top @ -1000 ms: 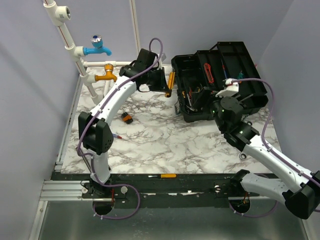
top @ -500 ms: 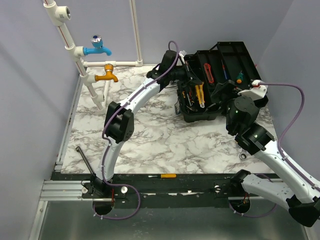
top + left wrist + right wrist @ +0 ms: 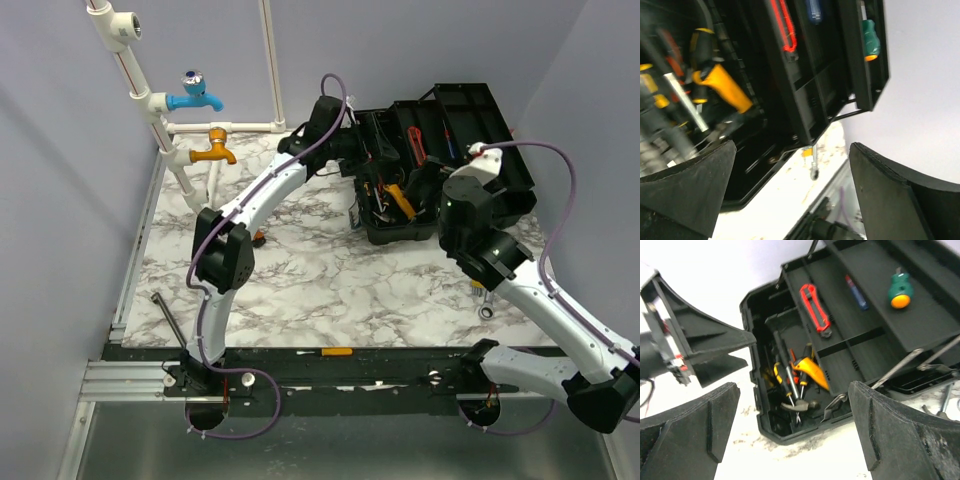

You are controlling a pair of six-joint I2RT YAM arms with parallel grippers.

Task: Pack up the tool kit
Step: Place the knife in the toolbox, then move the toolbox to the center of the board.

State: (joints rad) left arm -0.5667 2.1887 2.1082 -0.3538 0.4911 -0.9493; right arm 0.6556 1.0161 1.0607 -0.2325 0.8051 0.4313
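The tool kit is a black toolbox [image 3: 470, 120] standing open at the back right, its trays folded out. Its bottom well holds a hammer [image 3: 801, 404], screwdrivers and a yellow-handled tool [image 3: 812, 372], which also shows in the left wrist view [image 3: 722, 90]. In the trays lie a red utility knife [image 3: 815, 307], a blue screwdriver [image 3: 856, 291] and a green screwdriver [image 3: 900, 290]. My left gripper [image 3: 362, 150] hangs open over the box's left edge, jaws empty [image 3: 792, 150]. My right gripper [image 3: 432, 185] is open and empty at the box's near side [image 3: 792, 390].
A wrench [image 3: 486, 305] lies on the marble table near the right arm. A yellow-handled screwdriver [image 3: 325, 352] rests on the front rail, and a thin black rod [image 3: 168, 315] lies at the near left. Blue [image 3: 195, 95] and orange [image 3: 212, 152] taps stand on white pipes at the back left.
My left gripper carried the yellow-handled tool to the box, opened, and the tool now lies in the bottom well. The right arm shifted slightly right and up.
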